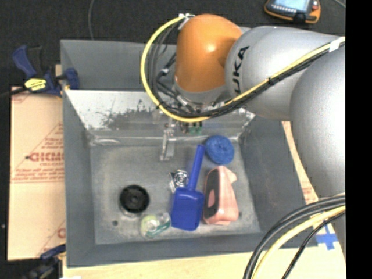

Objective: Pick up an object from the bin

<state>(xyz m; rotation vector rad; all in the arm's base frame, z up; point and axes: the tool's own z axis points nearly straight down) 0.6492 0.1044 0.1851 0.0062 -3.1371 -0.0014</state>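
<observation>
Six loose objects [186, 207], seemingly, on grey bin [110, 161] floor.

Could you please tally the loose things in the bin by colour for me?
Blue: 2, scoop and round piece
Pink: 1, oblong piece
Black: 1, disc
Silvery: 1, small piece
Clear: 1, lump
Total: 6

Blue scoop [186, 209] lying flat, handle pointing back; pink block [225, 201] touching its right side; round blue cap [220, 149] behind.
</observation>
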